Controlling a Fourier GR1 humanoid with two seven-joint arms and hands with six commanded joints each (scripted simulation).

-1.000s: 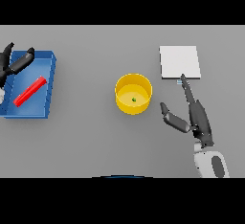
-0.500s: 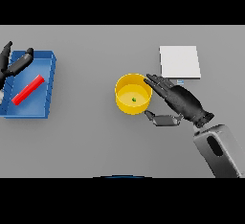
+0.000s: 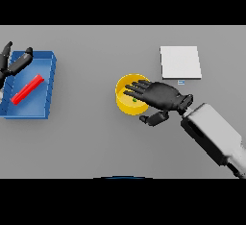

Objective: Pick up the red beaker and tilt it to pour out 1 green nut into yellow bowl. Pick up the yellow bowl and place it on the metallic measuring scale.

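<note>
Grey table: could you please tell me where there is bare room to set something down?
Free: the strip between the blue tray and the yellow bowl, and the near edge below them. Crowded: around the bowl, where the right hand reaches over it, and beside the metallic square scale.

At my far left a blue tray (image 3: pixel 48 82) rests on the grey table (image 3: pixel 86 142). I see it sitting near the table's left edge, its rim raised.

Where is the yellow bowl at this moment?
In the head view, the yellow bowl stands near the table's middle, left of the metallic measuring scale and right of the blue tray. The right hand reaches over its right rim.
</note>
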